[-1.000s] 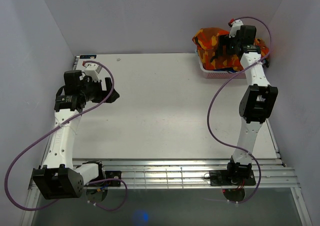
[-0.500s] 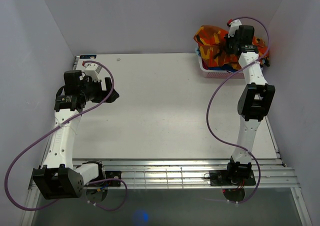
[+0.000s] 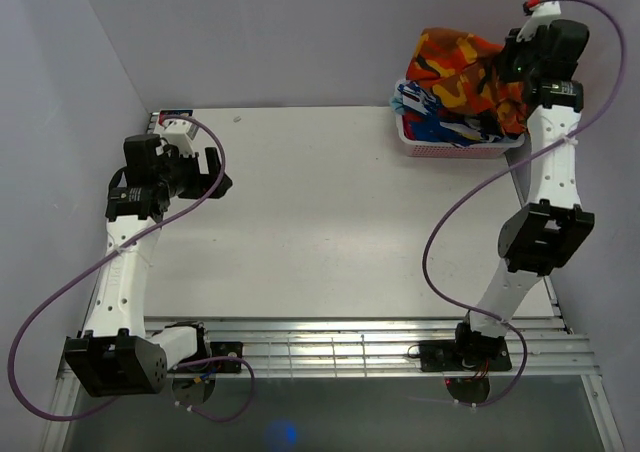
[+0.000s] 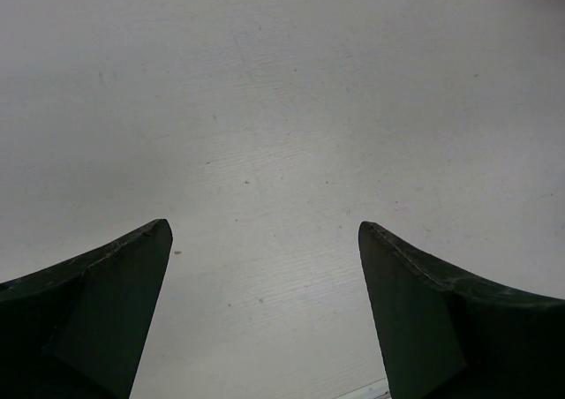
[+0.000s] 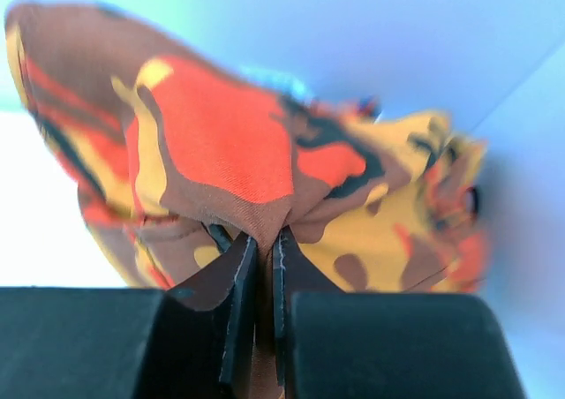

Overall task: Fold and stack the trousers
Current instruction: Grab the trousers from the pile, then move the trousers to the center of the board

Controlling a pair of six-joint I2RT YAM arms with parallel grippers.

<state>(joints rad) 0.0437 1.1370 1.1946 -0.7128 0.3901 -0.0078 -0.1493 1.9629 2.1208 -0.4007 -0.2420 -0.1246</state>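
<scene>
Right fingers [image 5: 237, 328] pinching trousers [image 3: 460, 67], clothes [image 3: 425, 122] in basket [image 3: 450, 150]

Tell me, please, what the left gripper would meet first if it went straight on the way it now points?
Most likely the table: in the wrist view, only its white surface shows ahead of the left gripper, between its open fingers. How far off it lies is unclear.
</scene>
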